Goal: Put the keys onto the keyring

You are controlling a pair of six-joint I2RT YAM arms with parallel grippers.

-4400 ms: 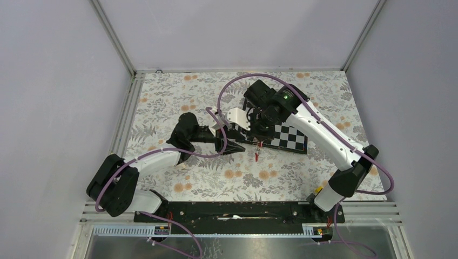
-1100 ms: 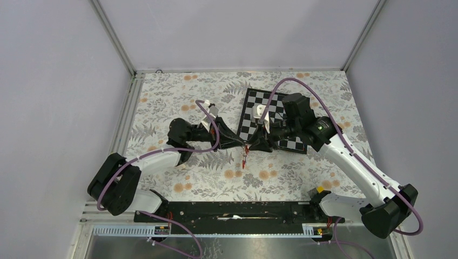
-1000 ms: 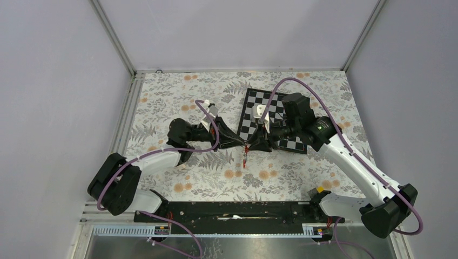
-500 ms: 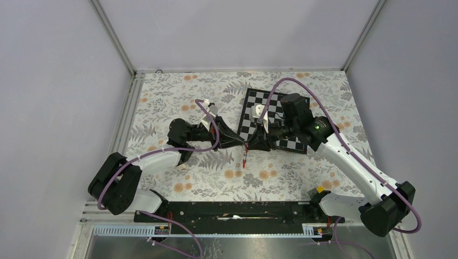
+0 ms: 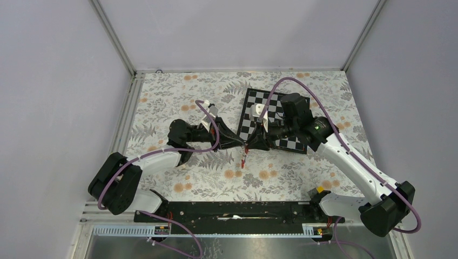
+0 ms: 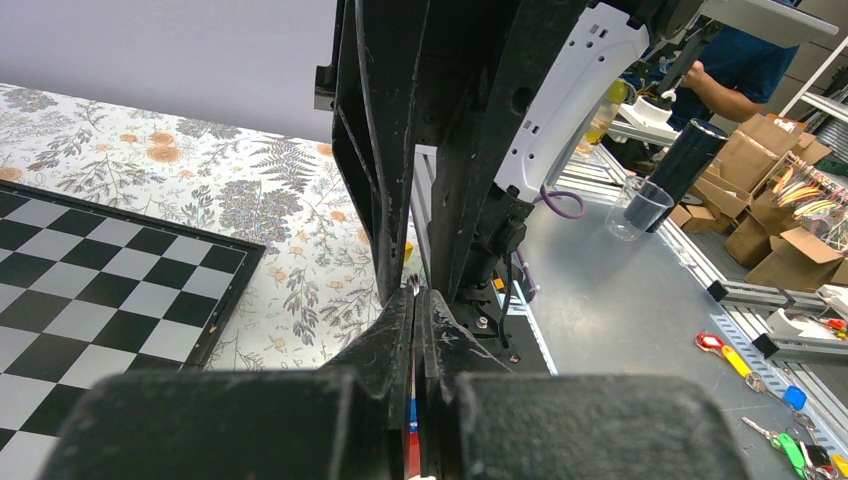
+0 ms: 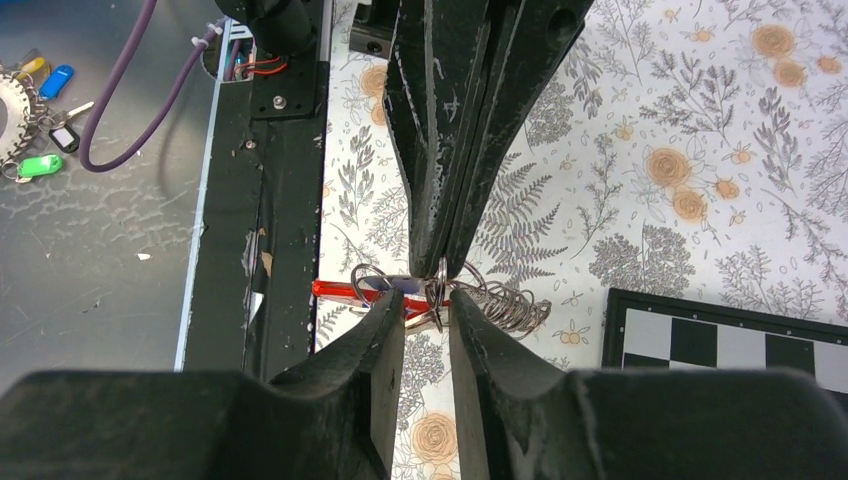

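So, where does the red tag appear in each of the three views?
Top external: the red tag is at the centre, just below and left of the chessboard.
Left wrist: the red tag seems to be only a thin sliver in the narrow gap at bottom centre.
Right wrist: the red tag is left of centre, beside metal rings.
Shared landmark: the chessboard, lower left in the left wrist view and in the lower right corner of the right wrist view.

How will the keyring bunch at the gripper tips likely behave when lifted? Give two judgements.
Probably floppy: the keyring is loose wire coils with the red-tagged key linked on, so it would dangle. Probably light: the left gripper pinches it by its fingertips alone.
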